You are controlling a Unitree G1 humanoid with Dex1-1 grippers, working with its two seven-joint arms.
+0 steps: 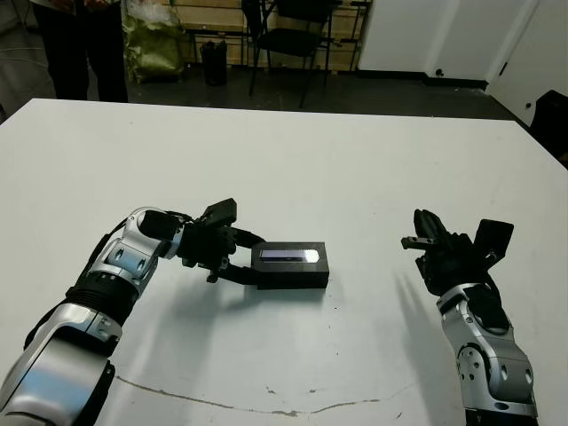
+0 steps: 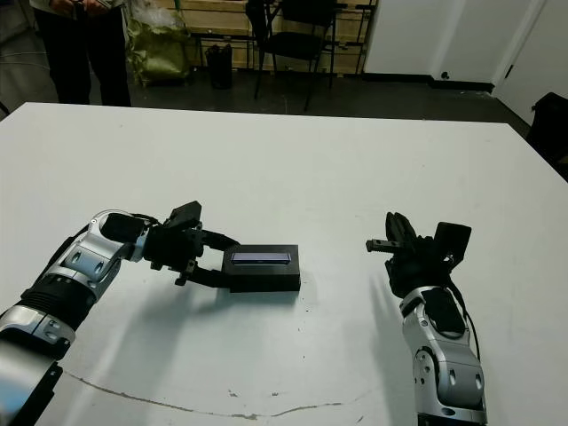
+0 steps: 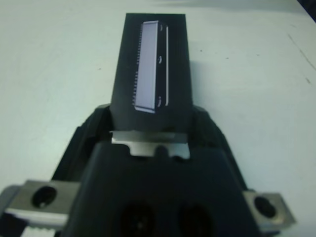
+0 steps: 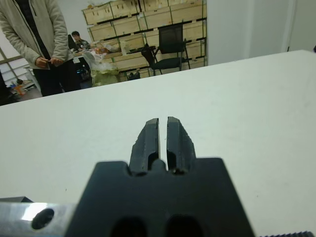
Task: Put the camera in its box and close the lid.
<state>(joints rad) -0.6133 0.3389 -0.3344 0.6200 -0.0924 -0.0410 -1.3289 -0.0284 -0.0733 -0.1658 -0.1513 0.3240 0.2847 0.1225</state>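
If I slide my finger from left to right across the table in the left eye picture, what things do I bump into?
Left end effector of the silver and black arm → flat black rectangular box with a long bluish-grey strip, which that end effector grips at one end → bare white table → right end effector, holding nothing.

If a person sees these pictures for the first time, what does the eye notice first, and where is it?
The eye goes first to the black box with its lid, alone on the white table a little left of the middle, a pale strip along its top. The left gripper has a finger on each side of the box's left end. The right gripper hangs apart on the right, fingers closed on nothing, and a person stands beyond the far edge.
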